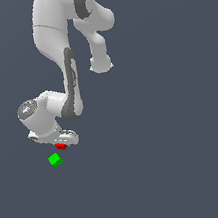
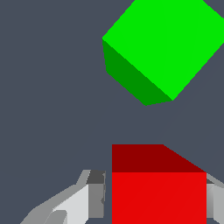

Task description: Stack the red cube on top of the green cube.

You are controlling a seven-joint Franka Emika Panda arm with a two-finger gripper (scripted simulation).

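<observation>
Wrist view: gripper (image 2: 153,201) around red cube (image 2: 158,194) (green cube (image 2: 164,43) near); centre over it before lowering.

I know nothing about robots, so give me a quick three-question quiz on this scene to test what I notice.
1. True or false: the red cube already sits on top of the green cube.
2. Which cube lies between the fingers of the claw? A) green B) red C) neither
3. Fill in: in the exterior view, the green cube lies just below the claw and toward that view's ____.

Key:
1. False; the cubes are apart, with bare floor between them.
2. B; a finger flanks the red cube on each side, though contact is unclear.
3. Left.
</observation>
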